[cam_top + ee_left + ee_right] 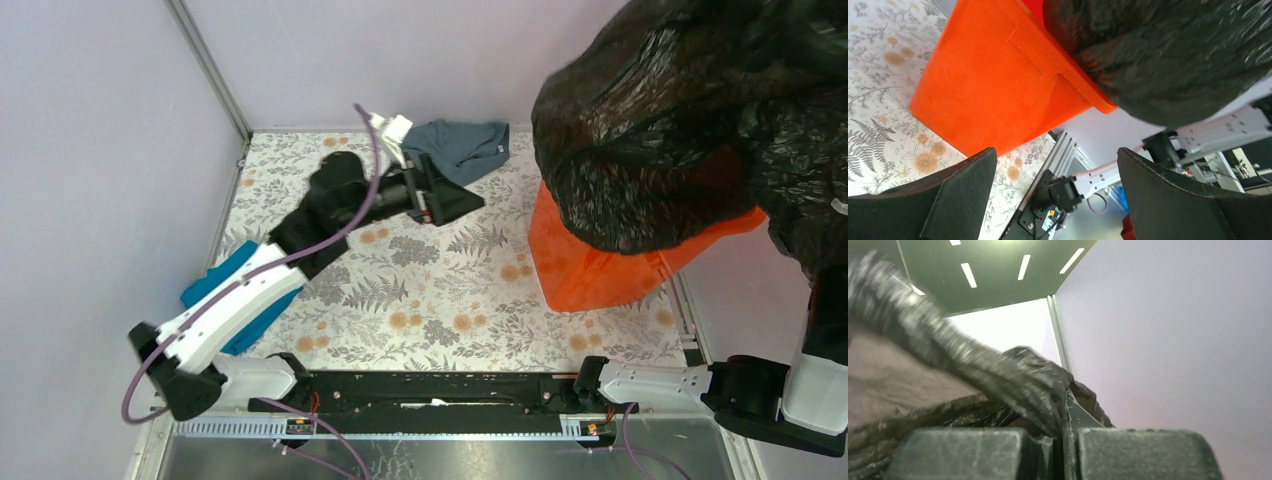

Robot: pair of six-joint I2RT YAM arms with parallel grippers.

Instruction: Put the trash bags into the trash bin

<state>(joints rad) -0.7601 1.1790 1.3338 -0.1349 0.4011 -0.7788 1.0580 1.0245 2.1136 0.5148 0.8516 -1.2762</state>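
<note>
Trash bag (680,120): glossy crinkly blk plastic; bin (600,270): smooth orange plastic.

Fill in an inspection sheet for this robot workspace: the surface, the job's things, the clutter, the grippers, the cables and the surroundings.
Surface: table with a floral pattern.
Job's things: black trash bag held up and draped over the top of the orange trash bin at the right; how much is inside cannot be told.
Clutter: grey-blue cloth at the far side; teal cloth partly under the left arm.
Grippers: left gripper has its jaws open, holds nothing and faces the bin; right gripper has its jaws shut on the bag.
Cables: purple cable running along the left arm.
Surroundings: pale walls, metal frame post.
</note>
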